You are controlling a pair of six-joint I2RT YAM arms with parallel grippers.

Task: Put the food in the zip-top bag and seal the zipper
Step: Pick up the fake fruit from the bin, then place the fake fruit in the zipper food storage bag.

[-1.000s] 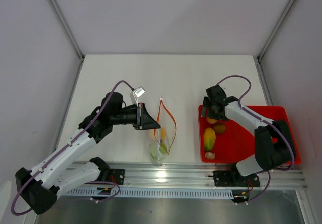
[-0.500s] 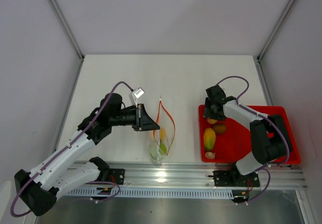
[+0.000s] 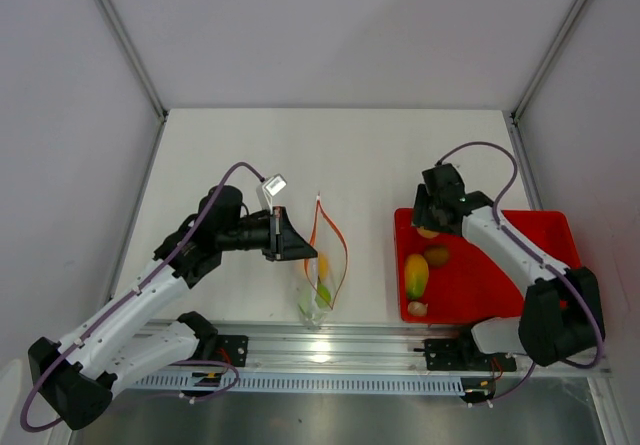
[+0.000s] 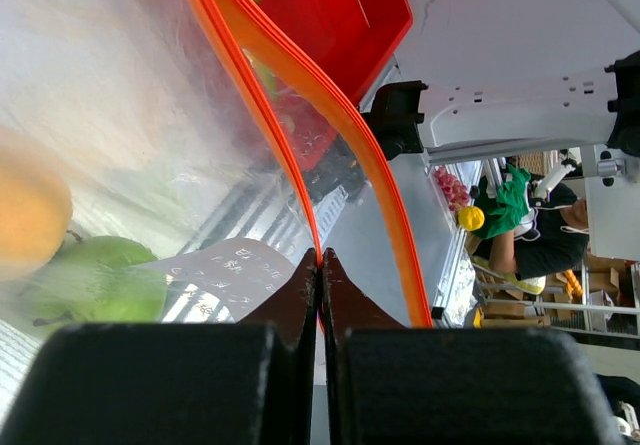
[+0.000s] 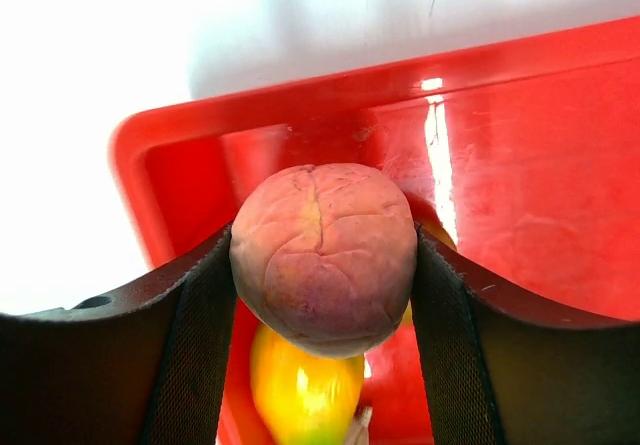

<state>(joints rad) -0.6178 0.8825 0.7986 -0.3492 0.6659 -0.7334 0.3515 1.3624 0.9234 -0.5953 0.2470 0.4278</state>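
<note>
The clear zip-top bag (image 3: 327,270) stands open in the middle of the table, its red-orange zipper (image 3: 344,248) spread in a loop. My left gripper (image 3: 291,237) is shut on the near zipper strip (image 4: 262,105), holding the mouth apart. An orange fruit (image 4: 28,215) and a green apple (image 4: 100,280) lie inside the bag. My right gripper (image 5: 323,255) is shut on the pinkish peach (image 5: 323,255), held just above the red tray's far left corner (image 3: 428,232). The yellow-green mango (image 3: 416,275), a brown kiwi-like ball (image 3: 437,256) and a tiny beige piece (image 3: 418,308) lie in the tray.
The red tray (image 3: 510,290) sits at the right near the table's front edge. A metal rail (image 3: 330,350) carrying both arm bases runs along the front. White walls and frame posts enclose the table at the sides and back.
My right gripper has shut on the peach and risen slightly with it, shifting a little right. The left arm and the bag have stayed put.
</note>
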